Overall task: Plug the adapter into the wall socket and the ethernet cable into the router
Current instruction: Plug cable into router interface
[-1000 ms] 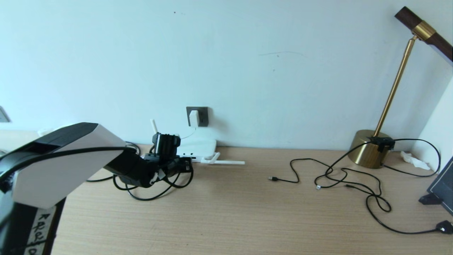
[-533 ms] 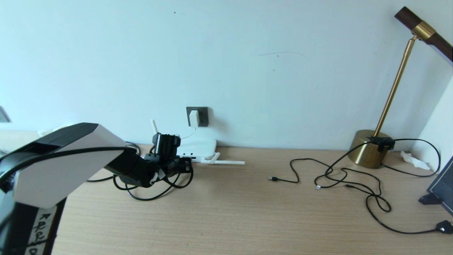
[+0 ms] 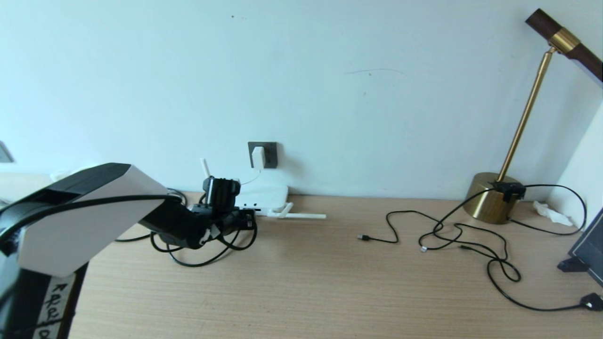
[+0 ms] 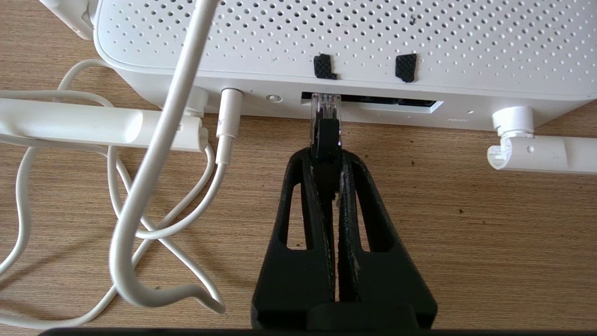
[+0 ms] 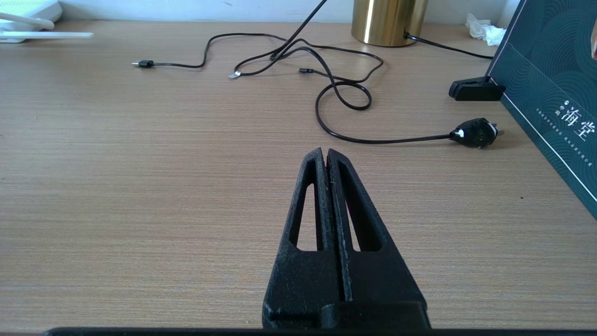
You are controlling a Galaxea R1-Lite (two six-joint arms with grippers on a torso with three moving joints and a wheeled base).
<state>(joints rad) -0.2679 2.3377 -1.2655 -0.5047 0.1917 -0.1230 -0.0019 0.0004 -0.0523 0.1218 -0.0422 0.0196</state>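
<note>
Pressing the ethernet cable (image 4: 325, 135) toward the router (image 4: 354, 42) port, the left hand (image 4: 326, 151) clamps its plug, clear tip not fully seated; the adapter (image 3: 257, 157) sits in the wall socket (image 3: 269, 155); the right hand (image 5: 325, 154) hovers closed, empty.

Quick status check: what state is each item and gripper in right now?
adapter: plugged into wall socket
ethernet cable: clear tip at router port, not fully in
left gripper: shut on the plug
right gripper: shut, empty, above desk
</note>
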